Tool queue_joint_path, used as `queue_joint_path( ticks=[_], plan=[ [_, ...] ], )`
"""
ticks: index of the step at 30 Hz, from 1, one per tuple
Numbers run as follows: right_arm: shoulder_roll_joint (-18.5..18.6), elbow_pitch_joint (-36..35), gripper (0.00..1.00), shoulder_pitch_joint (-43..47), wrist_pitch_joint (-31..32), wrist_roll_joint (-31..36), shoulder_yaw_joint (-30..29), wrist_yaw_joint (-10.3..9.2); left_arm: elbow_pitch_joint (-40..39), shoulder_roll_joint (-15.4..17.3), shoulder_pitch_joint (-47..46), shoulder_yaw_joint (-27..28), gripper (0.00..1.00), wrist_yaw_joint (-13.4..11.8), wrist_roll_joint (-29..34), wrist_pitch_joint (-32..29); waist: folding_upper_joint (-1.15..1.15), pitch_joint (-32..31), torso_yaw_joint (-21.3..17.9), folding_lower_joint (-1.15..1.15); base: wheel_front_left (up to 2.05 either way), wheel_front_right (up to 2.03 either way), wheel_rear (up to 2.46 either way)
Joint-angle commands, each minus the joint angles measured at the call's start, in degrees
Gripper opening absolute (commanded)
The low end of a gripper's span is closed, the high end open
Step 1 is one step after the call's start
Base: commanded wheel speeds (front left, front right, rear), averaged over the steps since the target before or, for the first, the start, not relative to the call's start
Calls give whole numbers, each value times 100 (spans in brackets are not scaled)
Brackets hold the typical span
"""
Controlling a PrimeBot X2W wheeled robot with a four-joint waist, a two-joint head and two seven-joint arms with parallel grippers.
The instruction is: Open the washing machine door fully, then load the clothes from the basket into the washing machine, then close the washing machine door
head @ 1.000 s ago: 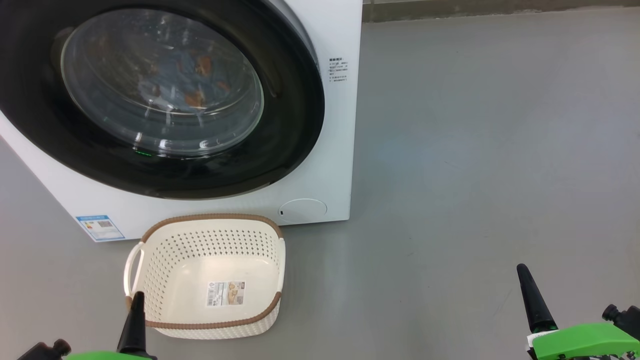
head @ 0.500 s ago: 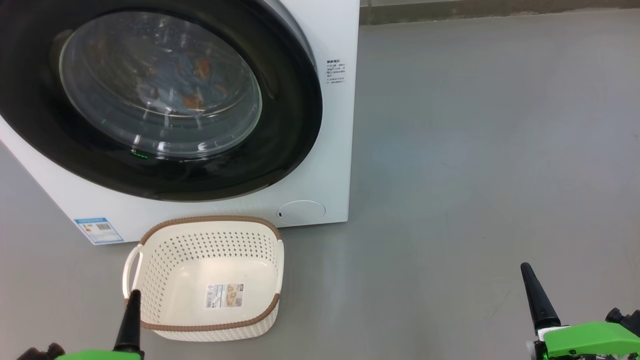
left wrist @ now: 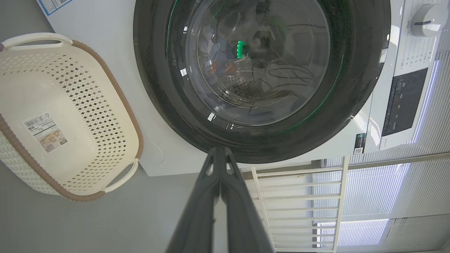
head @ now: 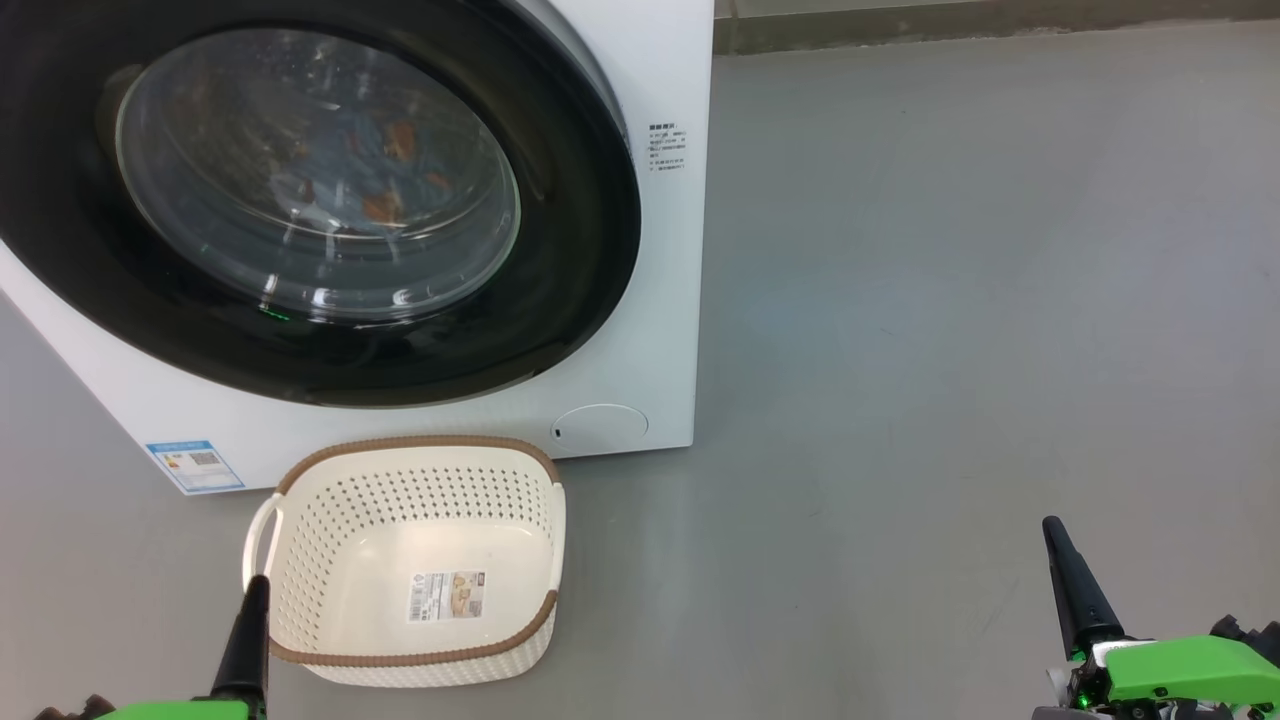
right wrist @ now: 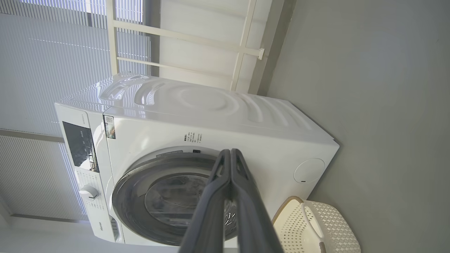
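Hanging clenched, gripping nothing, left gripper and right gripper, washing machine door closed, clothes seemingly behind its glass.

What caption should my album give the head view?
Door shut, clothes inside washer, basket empty on floor, left tool and right tool shut.

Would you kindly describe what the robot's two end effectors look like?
The left end effector and right end effector each have long, tapered black fingers rising from a bright green housing. The wrist views show small triangular cut-outs near the tips.
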State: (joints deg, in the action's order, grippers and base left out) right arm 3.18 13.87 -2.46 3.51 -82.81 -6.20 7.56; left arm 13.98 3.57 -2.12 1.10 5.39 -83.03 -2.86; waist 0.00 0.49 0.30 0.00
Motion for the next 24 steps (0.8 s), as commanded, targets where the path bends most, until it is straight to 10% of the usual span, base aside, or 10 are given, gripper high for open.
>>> queue_joint_path(
  ticks=[1, 24],
  plan=[
    [53, -116, 0, -254, 36, -161, 104, -6, -88, 72, -299, 206, 0, 108, -172, -48, 0, -2, -2, 0, 0, 0, 0],
    [37, 10, 0, -364, 224, -1011, 59, -8, 3, 18, -397, 423, 0, 210, -1012, -267, 0, -32, -30, 0, 0, 0, 0]
  ],
)
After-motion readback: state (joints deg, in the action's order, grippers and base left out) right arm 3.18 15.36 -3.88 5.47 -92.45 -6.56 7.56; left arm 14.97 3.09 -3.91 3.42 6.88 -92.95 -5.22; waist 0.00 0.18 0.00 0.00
